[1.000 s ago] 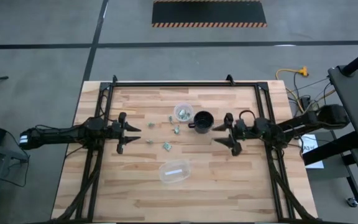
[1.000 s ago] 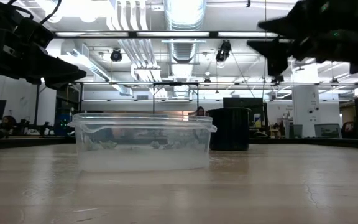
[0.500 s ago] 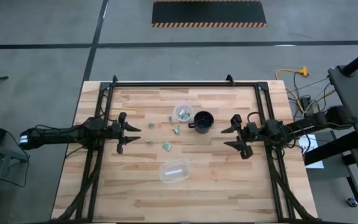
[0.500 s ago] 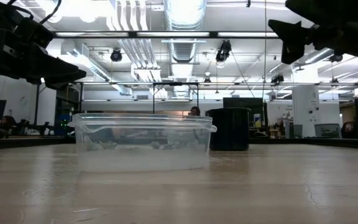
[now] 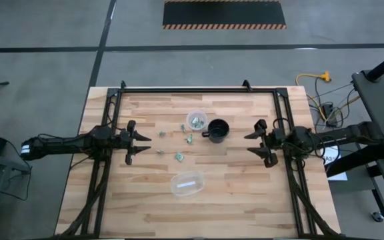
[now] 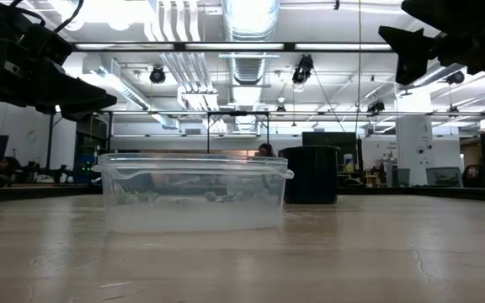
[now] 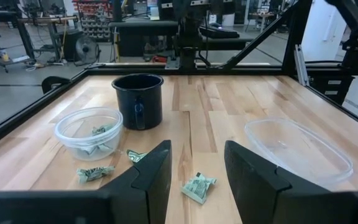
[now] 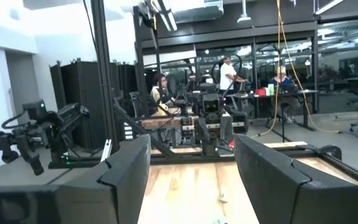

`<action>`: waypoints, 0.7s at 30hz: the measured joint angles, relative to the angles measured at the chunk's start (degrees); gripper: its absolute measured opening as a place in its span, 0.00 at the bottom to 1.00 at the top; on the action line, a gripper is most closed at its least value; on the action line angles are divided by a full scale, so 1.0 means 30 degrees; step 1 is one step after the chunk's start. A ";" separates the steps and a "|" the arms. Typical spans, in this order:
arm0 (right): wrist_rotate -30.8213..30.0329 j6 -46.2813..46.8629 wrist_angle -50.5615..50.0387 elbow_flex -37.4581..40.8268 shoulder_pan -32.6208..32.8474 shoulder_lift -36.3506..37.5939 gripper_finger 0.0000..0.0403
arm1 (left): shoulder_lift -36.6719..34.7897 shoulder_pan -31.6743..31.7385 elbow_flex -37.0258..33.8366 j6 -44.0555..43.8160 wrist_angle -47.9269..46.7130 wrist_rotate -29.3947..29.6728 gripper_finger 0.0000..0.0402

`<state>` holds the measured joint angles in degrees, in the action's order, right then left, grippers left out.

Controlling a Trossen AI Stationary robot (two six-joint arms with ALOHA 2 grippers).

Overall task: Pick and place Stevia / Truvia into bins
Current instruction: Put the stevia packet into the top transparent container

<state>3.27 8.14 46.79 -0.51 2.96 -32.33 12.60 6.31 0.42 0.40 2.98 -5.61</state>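
Several green-and-white Stevia packets (image 5: 179, 157) lie flat on the wood between the arms. Three of them show in the left wrist view (image 7: 197, 187). More packets lie inside the small round clear cup (image 5: 196, 121) (image 7: 88, 130), which stands next to the black mug (image 5: 217, 129) (image 7: 138, 99). My left gripper (image 5: 143, 141) (image 7: 197, 152) hovers open above the table, left of the packets, pointing at them. My right gripper (image 5: 253, 141) (image 8: 191, 162) is open too, raised to the right of the mug, and its wrist view looks level across the table.
A larger oval clear tub (image 5: 187, 184) (image 6: 192, 192) stands near the table's front, below the packets in the high view. A black frame (image 5: 185, 89) rims the table. People (image 8: 227, 73) stand in the room beyond. Bare wood lies to the left and right of the objects.
My right gripper has drawn back from the mug toward the table's right edge and risen, staying open. The left arm, the packets, the cup and the mug have kept still.
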 joint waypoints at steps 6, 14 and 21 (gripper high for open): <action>-0.0007 -0.0225 -0.3190 0.0000 -0.0008 0.2814 0.55 | 0.0000 0.0000 0.0000 0.0000 0.0003 -0.0003 0.33; -0.0126 -0.0414 -0.7084 0.0000 -0.0008 0.6463 0.55 | 0.0003 0.0000 -0.0005 0.0000 -0.0005 -0.0001 0.33; -0.1036 -0.0773 -1.0782 0.0000 -0.0008 0.9300 0.55 | 0.0000 -0.0004 -0.0001 0.0000 0.0003 -0.0001 0.33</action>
<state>0.16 5.82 14.44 -0.51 2.94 -4.43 12.60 6.29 0.42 0.40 2.98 -5.62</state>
